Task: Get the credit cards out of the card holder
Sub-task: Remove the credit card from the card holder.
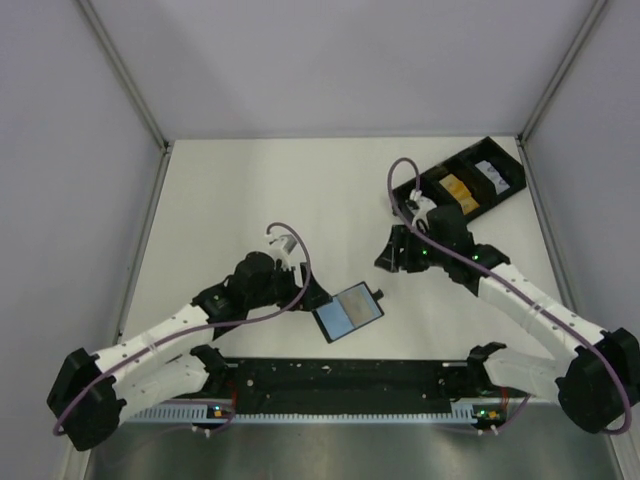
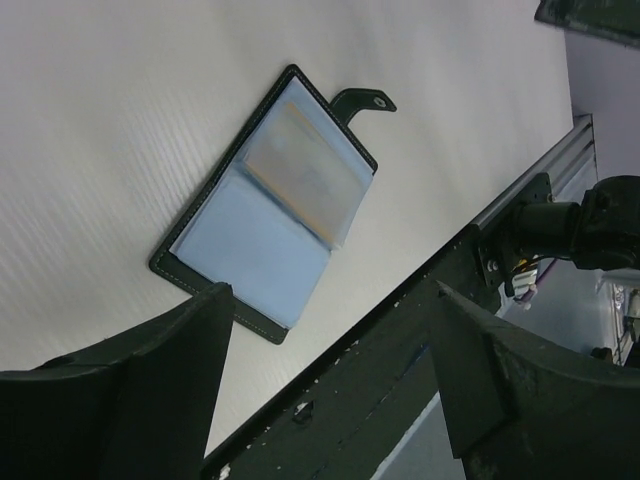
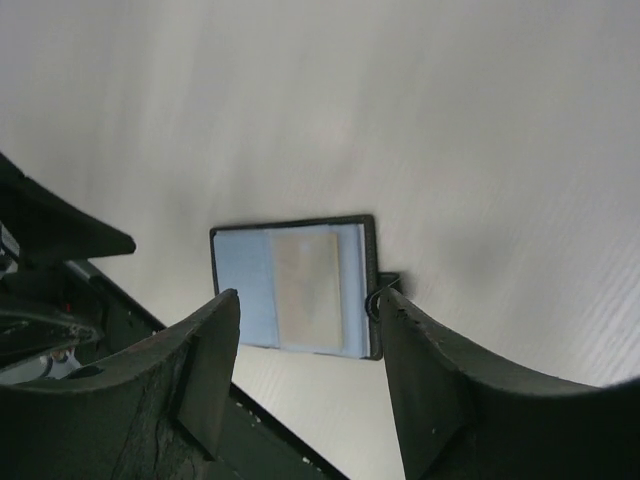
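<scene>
Card holder [image 1: 348,312]: 1, open, 1 credit card [image 3: 306,288] inside; white table [image 1: 230,190], grey walls [image 1: 300,60]. Left gripper [image 2: 328,295], right gripper [image 3: 310,300]: spread, empty.

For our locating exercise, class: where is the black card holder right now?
In the top view the card holder lies open on the table, just beyond the black rail, between the left end effector and the right end effector.

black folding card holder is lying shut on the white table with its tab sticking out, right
No: the black folding card holder lies open, blue-grey inside up, as the left wrist view shows. It is on the white table, small black tab sticking out.
</scene>
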Robot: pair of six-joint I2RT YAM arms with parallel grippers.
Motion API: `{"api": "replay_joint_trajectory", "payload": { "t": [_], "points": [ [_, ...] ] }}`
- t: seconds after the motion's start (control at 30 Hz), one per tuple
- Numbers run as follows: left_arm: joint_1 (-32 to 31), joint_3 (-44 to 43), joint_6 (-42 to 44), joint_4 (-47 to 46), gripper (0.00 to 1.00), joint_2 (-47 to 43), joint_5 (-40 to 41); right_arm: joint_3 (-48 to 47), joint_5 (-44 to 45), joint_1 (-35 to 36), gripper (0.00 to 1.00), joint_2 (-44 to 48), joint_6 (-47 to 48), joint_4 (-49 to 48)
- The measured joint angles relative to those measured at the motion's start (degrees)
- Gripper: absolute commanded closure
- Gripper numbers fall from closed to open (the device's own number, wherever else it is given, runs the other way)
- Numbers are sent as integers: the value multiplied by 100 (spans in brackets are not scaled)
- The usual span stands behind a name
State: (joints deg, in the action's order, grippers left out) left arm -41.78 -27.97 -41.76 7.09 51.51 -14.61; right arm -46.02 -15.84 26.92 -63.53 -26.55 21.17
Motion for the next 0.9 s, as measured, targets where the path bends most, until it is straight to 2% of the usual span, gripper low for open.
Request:
{"api": "replay_joint_trajectory", "payload": {
  "t": [0.1, 0.17, 0.37, 0.4, 0.5, 0.63, 0.73, 0.9],
  "points": [
    [-330, 42, -269, -186, 22, 295, 254, 450, 26, 531, 44, 129, -76, -267],
    [-540, 46, -387, -332, 23, 518, 404, 745, 37, 855, 49, 133, -160, -501],
    [-866, 52, -739, -691, 41, 1235, 826, 1154, 221, 1438, 59, -227, -326, -1036],
    [-876, 68, -787, -763, 46, 1351, 879, 1156, 254, 1475, 59, -323, -330, -1108],
    [-887, 142, -905, -938, 53, 1661, 997, 1198, 337, 1537, 60, -619, -350, -1408],
    [-894, 216, -988, -1064, 55, 2133, 1021, 1281, 396, 1537, 61, -911, -356, -1652],
    [-894, 214, -1064, -1196, 64, 2315, 1014, 1366, 420, 1547, 62, -1115, -363, -1784],
    [-894, 214, -1113, -1362, 66, 2470, 979, 1622, 389, 1572, 65, -1314, -479, -2087]
  ]
}}
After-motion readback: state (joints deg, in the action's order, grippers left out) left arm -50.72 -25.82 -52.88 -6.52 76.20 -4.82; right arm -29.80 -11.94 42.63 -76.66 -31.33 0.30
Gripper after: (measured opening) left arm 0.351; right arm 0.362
